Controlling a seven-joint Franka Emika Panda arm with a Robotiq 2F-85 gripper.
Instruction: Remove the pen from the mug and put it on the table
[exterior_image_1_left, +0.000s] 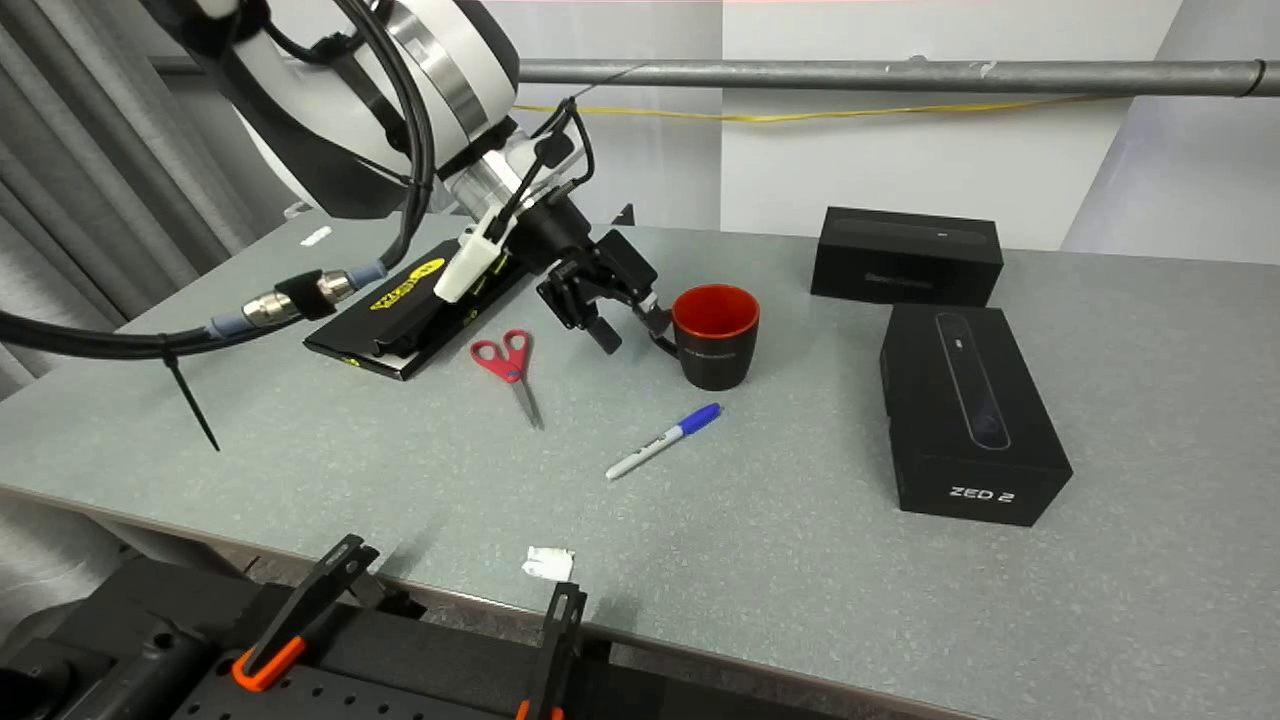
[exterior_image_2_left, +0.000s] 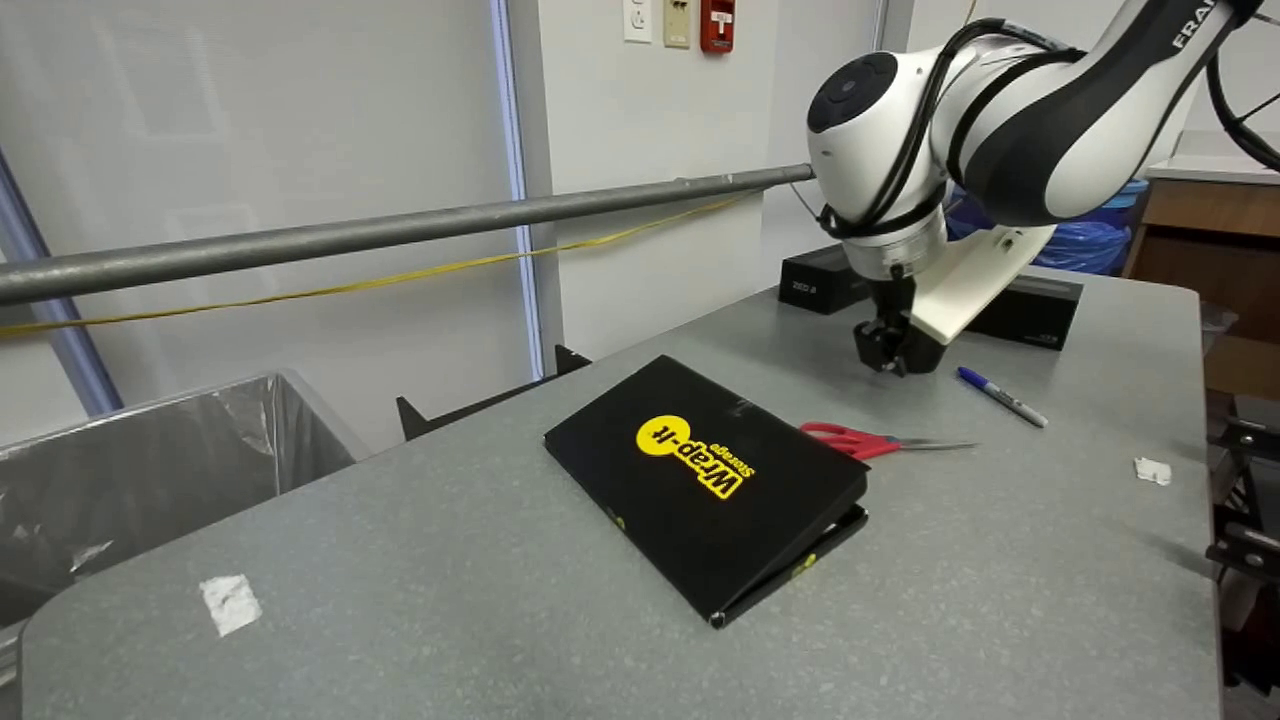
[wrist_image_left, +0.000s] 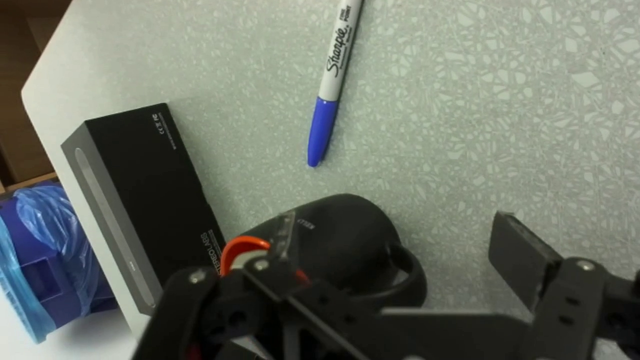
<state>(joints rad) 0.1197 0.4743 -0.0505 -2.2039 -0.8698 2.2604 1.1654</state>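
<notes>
The pen, with a blue cap and whitish barrel, lies flat on the table in both exterior views (exterior_image_1_left: 663, 441) (exterior_image_2_left: 1001, 396) and the wrist view (wrist_image_left: 335, 75). The black mug (exterior_image_1_left: 715, 345), red inside, stands upright on the table (exterior_image_1_left: 780, 560) near the pen's blue end. It also shows in the wrist view (wrist_image_left: 345, 225), partly covered by a finger. My gripper (exterior_image_1_left: 630, 328) is open, tilted, low at the mug's handle side. One finger (wrist_image_left: 395, 227) overlaps the mug near its rim; I cannot tell whether it touches. In an exterior view the gripper (exterior_image_2_left: 895, 360) hides the mug.
Red-handled scissors (exterior_image_1_left: 512, 370) lie near the gripper, beside a black Wrap-It box (exterior_image_1_left: 410, 325). Two black boxes stand beyond the mug: a ZED 2 box (exterior_image_1_left: 970, 410) and one behind it (exterior_image_1_left: 905, 255). A white scrap (exterior_image_1_left: 548, 562) lies near the table edge.
</notes>
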